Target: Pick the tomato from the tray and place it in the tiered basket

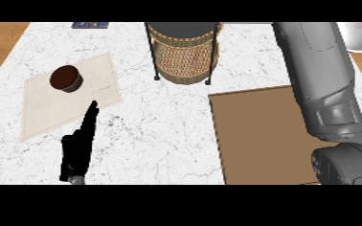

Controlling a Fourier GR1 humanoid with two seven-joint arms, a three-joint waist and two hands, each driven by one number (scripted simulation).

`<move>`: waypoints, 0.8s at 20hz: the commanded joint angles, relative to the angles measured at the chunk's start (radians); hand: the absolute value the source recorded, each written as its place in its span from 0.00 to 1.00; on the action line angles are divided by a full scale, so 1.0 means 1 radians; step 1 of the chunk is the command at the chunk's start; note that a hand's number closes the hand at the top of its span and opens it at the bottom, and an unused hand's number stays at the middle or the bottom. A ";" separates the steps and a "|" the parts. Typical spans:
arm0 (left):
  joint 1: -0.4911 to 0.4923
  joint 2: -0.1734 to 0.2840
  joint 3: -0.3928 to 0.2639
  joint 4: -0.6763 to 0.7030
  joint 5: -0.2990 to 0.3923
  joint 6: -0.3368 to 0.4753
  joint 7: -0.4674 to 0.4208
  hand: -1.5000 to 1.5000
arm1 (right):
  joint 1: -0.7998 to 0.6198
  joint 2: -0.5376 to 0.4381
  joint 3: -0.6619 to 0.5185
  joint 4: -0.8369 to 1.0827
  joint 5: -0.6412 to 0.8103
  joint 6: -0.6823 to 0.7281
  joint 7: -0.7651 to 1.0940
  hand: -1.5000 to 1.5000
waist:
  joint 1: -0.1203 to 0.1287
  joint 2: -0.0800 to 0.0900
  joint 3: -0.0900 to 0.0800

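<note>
**Right arm stretched far, tomato nowhere to be seen**

So the black left hand (78, 148) sits near-left on the white marble counter (163, 124), fingers straight, holding nothing, probably just parked out of the way. The right hand isn't visible; only its grey forearm (318, 76) runs far along the right, over the flat brown tray (262, 139). No tomato on the tray's visible part, so my guess is it's being carried toward the woven wicker tiered basket (185, 52), far centre. A dark brown cup (66, 78) rests on a beige placemat (50, 110), left.
</note>
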 commanded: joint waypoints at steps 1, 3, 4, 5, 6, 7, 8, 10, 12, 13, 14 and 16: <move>0.036 0.015 0.024 0.030 0.027 -0.022 0.018 0.50 | 0.037 -0.123 -0.046 -0.072 -0.014 -0.006 0.069 0.00 | -0.022 -0.005 -0.006; 0.016 -0.007 0.017 0.046 0.012 0.004 0.004 0.50 | 0.073 -0.195 -0.081 -0.099 -0.050 0.053 0.093 0.00 | -0.029 -0.004 -0.006; 0.055 -0.008 0.003 0.009 0.008 -0.001 -0.019 0.50 | 0.098 -0.196 -0.074 -0.123 -0.055 0.061 0.104 0.00 | -0.015 -0.003 -0.006; 0.028 -0.012 0.004 0.013 0.004 0.008 0.027 0.50 | 0.136 -0.238 -0.101 -0.147 -0.090 0.114 0.089 0.00 | -0.026 -0.004 -0.005; 0.025 -0.047 -0.009 0.040 -0.011 0.039 0.002 0.50 | 0.177 -0.260 -0.115 -0.193 -0.118 0.160 0.086 0.00 | -0.043 -0.007 -0.005; 0.024 0.000 0.037 0.037 0.024 0.005 0.006 0.50 | 0.212 -0.298 -0.124 -0.218 -0.131 0.201 0.102 0.00 | -0.042 -0.008 -0.005; 0.083 -0.025 -0.015 -0.043 0.003 0.013 0.045 0.50 | 0.239 -0.323 -0.145 -0.265 -0.162 0.236 0.112 0.00 | -0.045 -0.014 -0.004; 0.056 -0.016 0.001 0.015 0.003 0.008 0.013 0.50 | 0.314 -0.399 -0.207 -0.244 -0.223 0.319 0.060 0.00 | -0.037 -0.004 -0.004; 0.011 -0.026 -0.005 0.017 -0.011 0.026 0.032 0.50 | 0.332 -0.501 -0.235 -0.258 -0.270 0.449 0.086 0.00 | -0.043 -0.004 -0.005; 0.047 0.004 0.020 0.019 0.029 -0.023 0.004 0.50 | 0.381 -0.517 -0.263 -0.243 -0.297 0.474 0.049 0.00 | -0.028 -0.001 -0.005; 0.112 0.032 0.027 -0.045 0.042 -0.047 -0.012 0.50 | 0.427 -0.510 -0.274 -0.288 -0.322 0.494 0.054 0.00 | -0.021 -0.004 -0.005; 0.028 -0.031 -0.011 -0.005 -0.007 0.022 0.043 0.50 | 0.453 -0.588 -0.329 -0.217 -0.379 0.591 0.007 0.00 | -0.021 0.002 -0.004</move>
